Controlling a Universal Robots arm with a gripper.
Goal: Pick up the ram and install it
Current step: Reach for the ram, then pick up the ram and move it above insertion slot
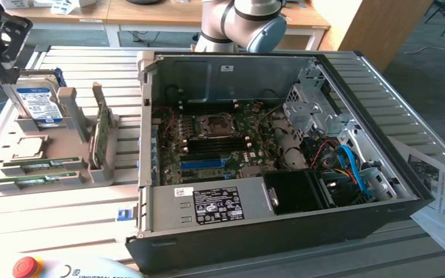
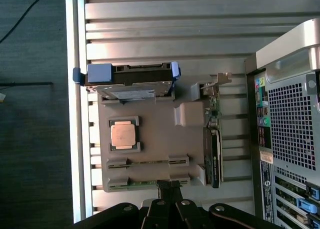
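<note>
Two ram sticks (image 1: 41,164) (image 1: 35,180), thin and green, stand on edge in the near slots of a grey holder tray (image 1: 91,174) at the exterior view's left. In the wrist view one ram stick (image 2: 142,183) shows as a green strip at the tray's (image 2: 155,134) edge, just ahead of my fingertips. My black gripper (image 1: 7,63) (image 2: 170,185) hangs above the tray, with its fingers together and nothing between them. The open PC case (image 1: 284,220) lies on its side, its motherboard (image 1: 222,145) and blue slot (image 1: 203,164) exposed.
The tray also holds a hard drive (image 1: 37,104) (image 2: 132,81), a CPU (image 1: 25,149) (image 2: 125,135) and a larger green card standing on edge (image 1: 99,133) (image 2: 212,139). A red emergency button (image 1: 25,266) sits near the front edge. Papers (image 1: 439,185) lie right of the case.
</note>
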